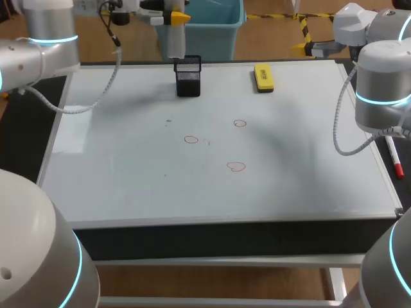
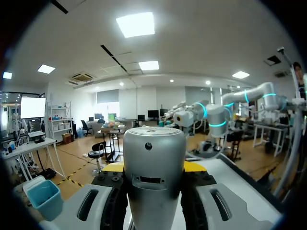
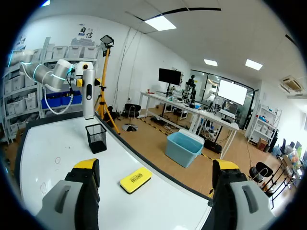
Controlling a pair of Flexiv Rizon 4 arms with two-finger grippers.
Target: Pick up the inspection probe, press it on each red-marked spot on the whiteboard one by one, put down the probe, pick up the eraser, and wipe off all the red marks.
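Holding the inspection probe (image 2: 153, 172) clamped in my left fingers (image 2: 195, 166) above the mesh holder (image 1: 188, 77) — right fingers (image 3: 86, 165) wide apart, eraser (image 3: 135, 179) lying ahead on the whiteboard (image 1: 289, 147).

Most likely a robotics lab. A grey left arm (image 1: 38, 51) and right arm (image 1: 382, 90), each with glowing cyan rings, flank a bench topped by a whiteboard (image 1: 128, 173). It carries red marks (image 1: 237, 167), a black mesh holder (image 1: 188, 76) and a yellow eraser (image 1: 264, 77).
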